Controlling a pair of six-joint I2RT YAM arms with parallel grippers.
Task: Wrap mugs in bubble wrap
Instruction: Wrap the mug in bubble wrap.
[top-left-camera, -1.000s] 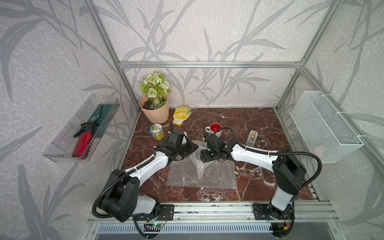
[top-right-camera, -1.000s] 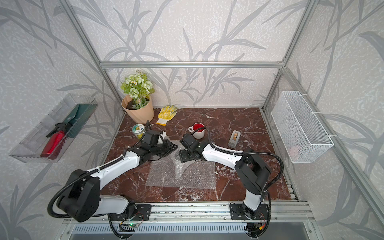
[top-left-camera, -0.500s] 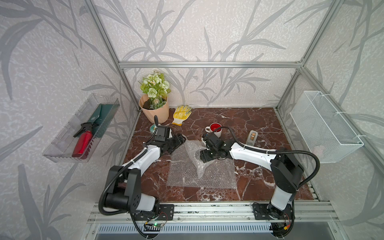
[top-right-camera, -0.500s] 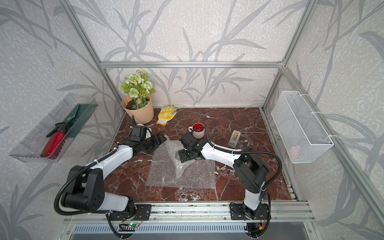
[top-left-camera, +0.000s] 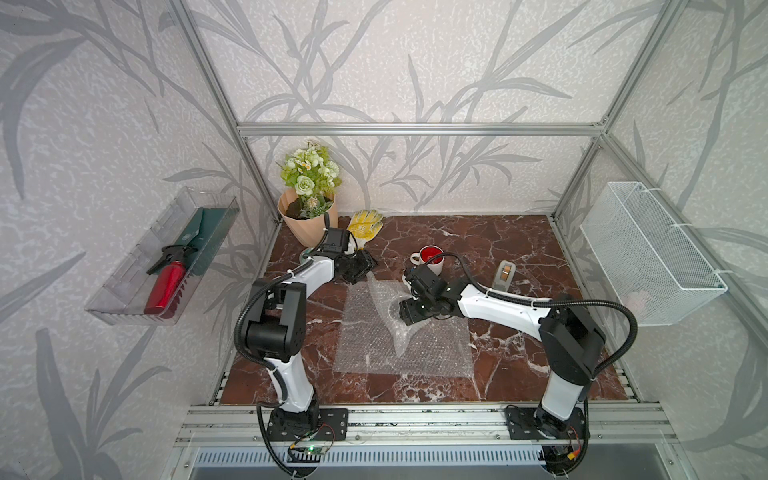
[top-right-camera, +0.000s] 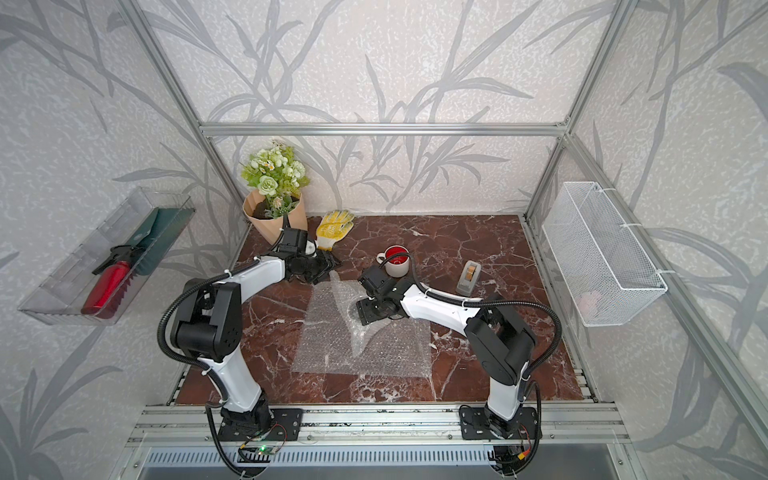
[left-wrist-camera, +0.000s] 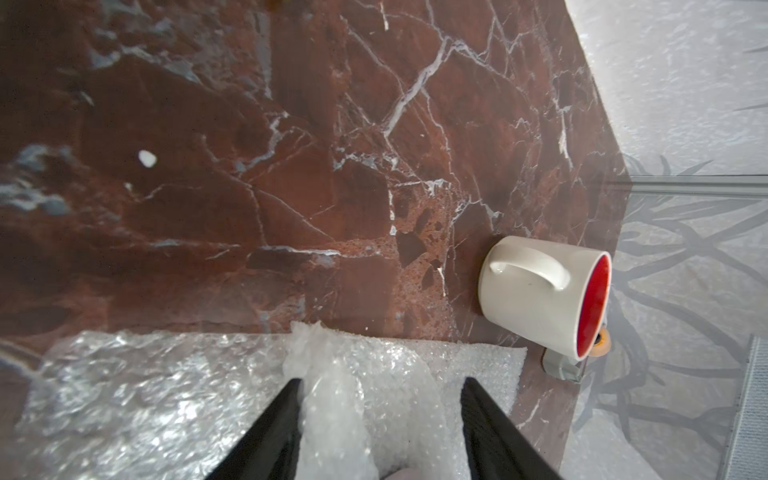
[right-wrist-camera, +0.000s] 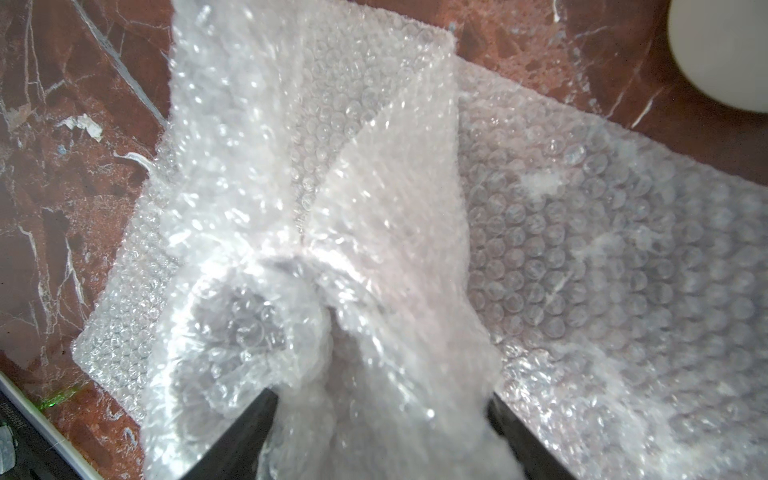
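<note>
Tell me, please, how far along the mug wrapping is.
Done: bubble wrap lies spread on the table. In hand: the right gripper stands open around a bunched fold of it; the left gripper stands open at its far corner. Left: the red-lined mug stands bare beyond the sheet; no wrapped mug shows plainly.

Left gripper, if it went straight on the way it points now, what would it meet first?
The left gripper would meet the bunched bubble wrap lying between its open fingers; past that fold, probably the marble table, though depth is unclear.
</note>
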